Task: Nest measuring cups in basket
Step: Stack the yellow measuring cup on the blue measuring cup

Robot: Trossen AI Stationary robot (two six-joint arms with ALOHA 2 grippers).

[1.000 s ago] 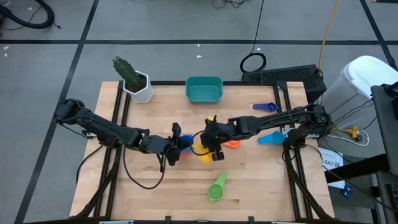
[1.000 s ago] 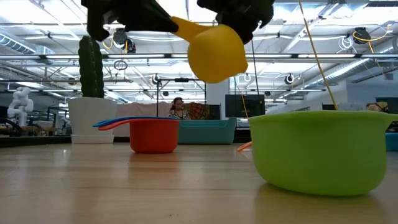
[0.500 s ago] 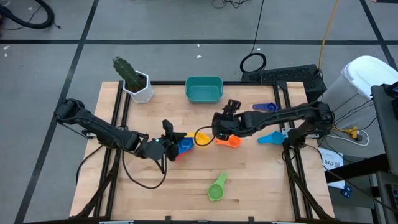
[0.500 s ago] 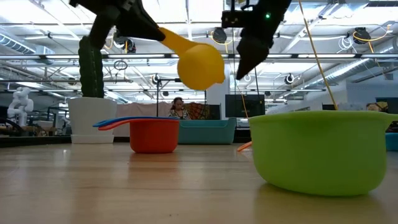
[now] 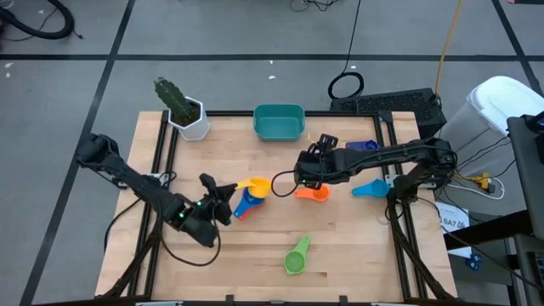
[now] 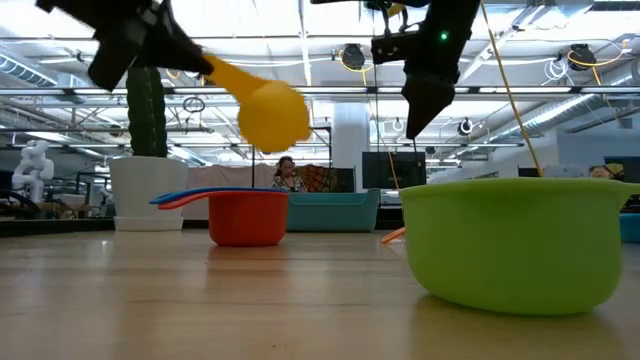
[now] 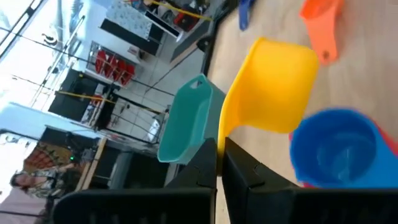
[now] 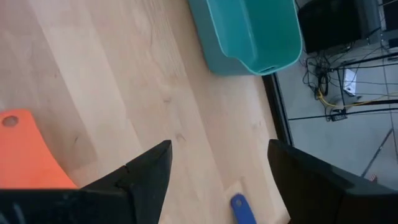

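The left gripper [image 5: 223, 192] pinches the yellow cup [image 5: 257, 185] by its thin handle (right gripper [image 5: 311, 163] is spread, empty). It could twist and drop beside the blue cup [image 5: 248, 202] below.

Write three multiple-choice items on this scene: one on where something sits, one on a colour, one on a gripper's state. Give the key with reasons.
1. Where is the basket?
A. at the table's far edge, beside the white plant pot
B. next to the green cup
C. under the left arm

2. What colour is the cup held in the left gripper?
A. green
B. yellow
C. orange

3. How do the right gripper's fingers stand?
A. shut on the orange cup
B. shut on nothing
C. open, holding nothing

Key: 1 A, the high view shows basket and pot side by side along the far edge. 2 B, the left wrist view shows the fingers pinching the yellow cup's handle. 3 C, the right wrist view shows spread fingers with bare table between.
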